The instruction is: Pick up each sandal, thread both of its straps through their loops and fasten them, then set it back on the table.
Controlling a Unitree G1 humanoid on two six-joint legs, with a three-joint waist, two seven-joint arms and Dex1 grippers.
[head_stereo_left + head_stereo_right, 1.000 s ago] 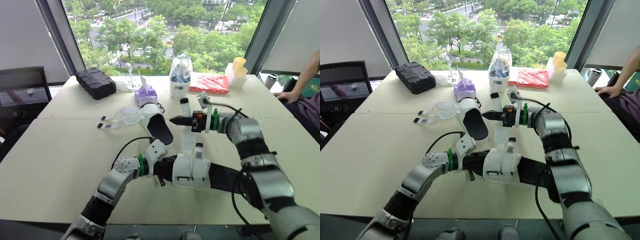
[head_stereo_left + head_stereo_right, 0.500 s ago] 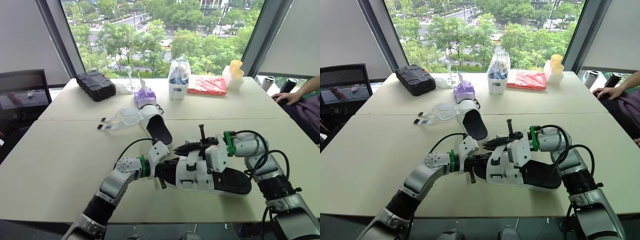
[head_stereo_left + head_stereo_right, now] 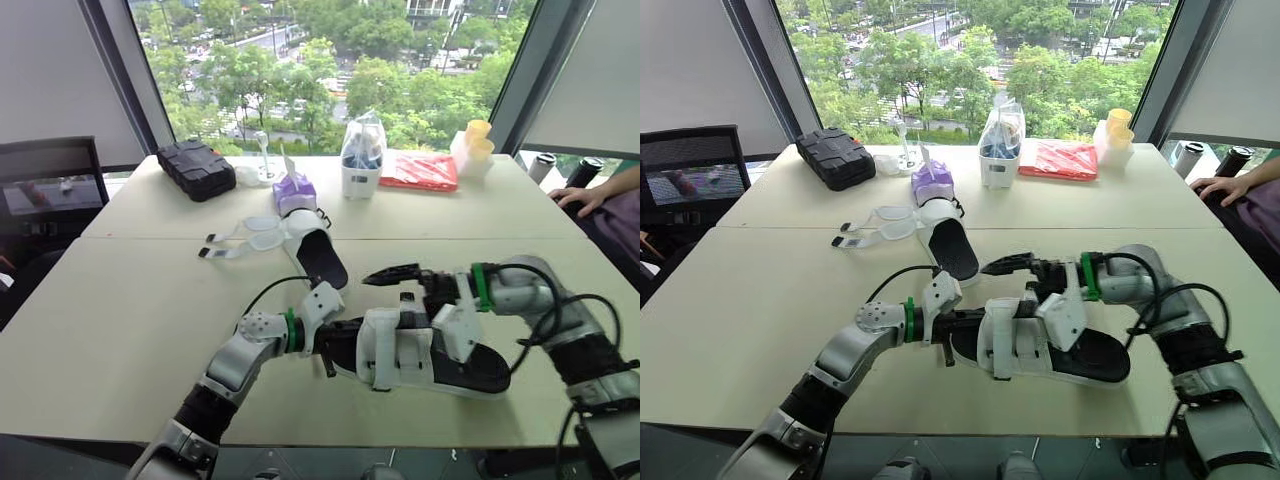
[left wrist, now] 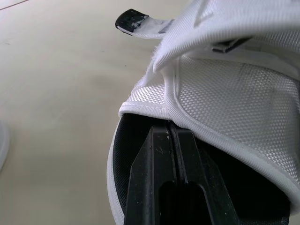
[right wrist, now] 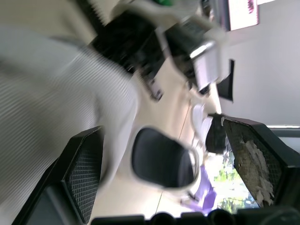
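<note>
The near sandal [image 3: 420, 352], with a black sole and white straps, lies on the table [image 3: 120, 320] in front of me. My left gripper [image 3: 333, 345] is at its toe end. In the left wrist view the fingers [image 4: 161, 178] are shut together, their tips tucked under the white mesh strap [image 4: 225, 98] onto the sole. My right gripper [image 3: 385, 288] hovers just over the straps with its jaws wide open and nothing between them, as the right wrist view [image 5: 161, 131] also shows. The second sandal [image 3: 318, 255] lies farther back, its loose straps [image 3: 245, 236] spread to the left.
Along the far edge stand a black case [image 3: 195, 168], a purple tissue pack [image 3: 293, 190], a clear bag with a container [image 3: 362, 158], a red packet [image 3: 420, 170] and yellow cups [image 3: 476, 140]. A person's hand [image 3: 575, 196] rests at the far right corner.
My right gripper came down from holding a strap up over the sandal, laid it across, then opened and let go. The left gripper stayed at the toe.
</note>
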